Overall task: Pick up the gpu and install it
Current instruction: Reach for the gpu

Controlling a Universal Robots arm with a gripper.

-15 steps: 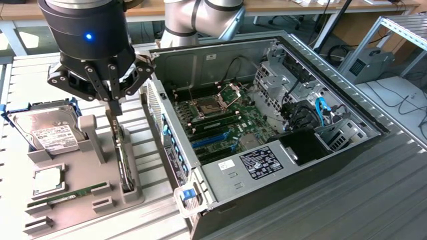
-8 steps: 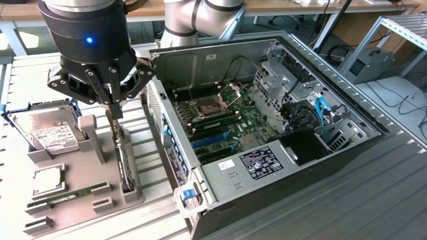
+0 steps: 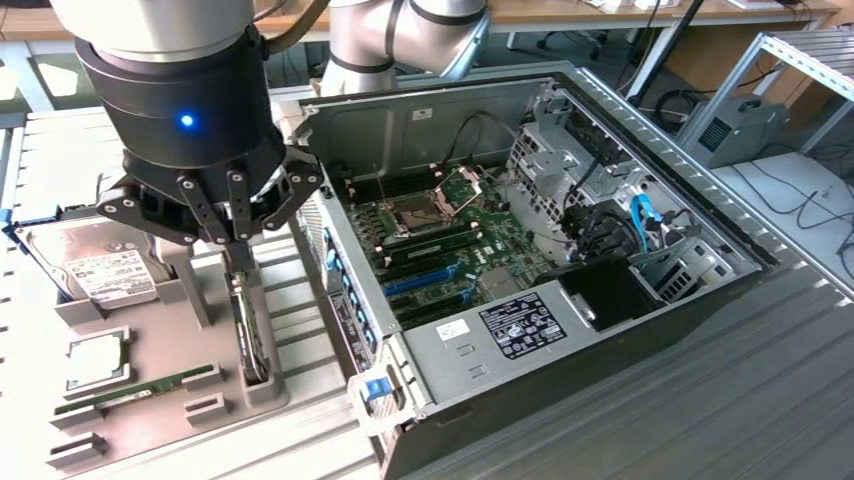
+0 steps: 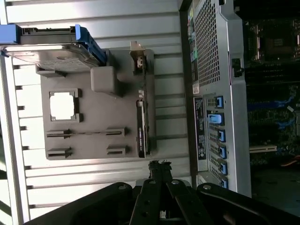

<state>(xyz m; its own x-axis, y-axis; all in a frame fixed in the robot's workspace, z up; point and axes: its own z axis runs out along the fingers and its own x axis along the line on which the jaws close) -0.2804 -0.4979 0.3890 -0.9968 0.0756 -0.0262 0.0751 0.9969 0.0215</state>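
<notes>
With jaws closed on nothing, the gripper hangs just above the gpu, not yet lifted from its grey holder.

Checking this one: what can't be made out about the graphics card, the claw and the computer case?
Graphics card: fan face hidden in both views; it stands edge-on in the grey holder.
Claw: touching the card or not is unclear; in the exterior view it overlaps the card's top end.
Computer case: in the wrist view the board inside is too dark to pick out slots.
</notes>
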